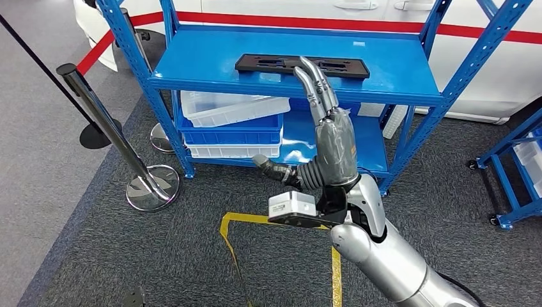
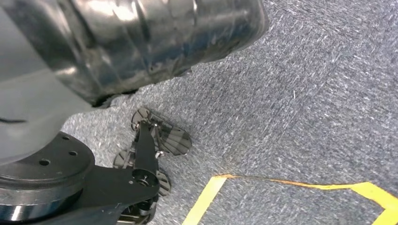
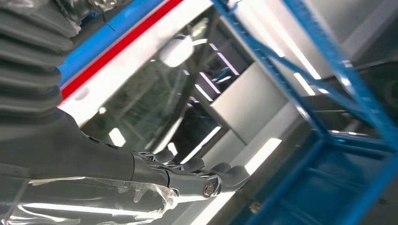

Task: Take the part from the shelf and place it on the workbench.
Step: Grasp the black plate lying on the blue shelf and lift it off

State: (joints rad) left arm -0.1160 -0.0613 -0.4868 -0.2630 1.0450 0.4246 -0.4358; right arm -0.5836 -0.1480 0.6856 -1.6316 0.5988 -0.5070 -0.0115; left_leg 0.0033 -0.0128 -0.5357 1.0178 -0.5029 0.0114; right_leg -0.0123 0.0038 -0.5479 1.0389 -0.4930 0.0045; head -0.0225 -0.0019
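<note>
A flat black part (image 1: 268,64) with cut-outs lies on the top board of the blue shelf (image 1: 192,67). My right hand (image 1: 323,128) is raised in front of the shelf, fingers stretched straight up and apart from the thumb, holding nothing. Its fingertips (image 1: 313,70) overlap the part's front edge in the head view; whether they touch it I cannot tell. In the right wrist view the right hand (image 3: 187,176) reaches out empty, with blue shelf posts (image 3: 328,70) behind it.
White and blue bins (image 1: 230,121) are stacked on the lower shelf level. A chrome stanchion (image 1: 115,134) stands to the left on grey carpet, yellow floor tape (image 1: 236,224) runs in front of the shelf, and a second blue rack (image 1: 518,173) stands at the right.
</note>
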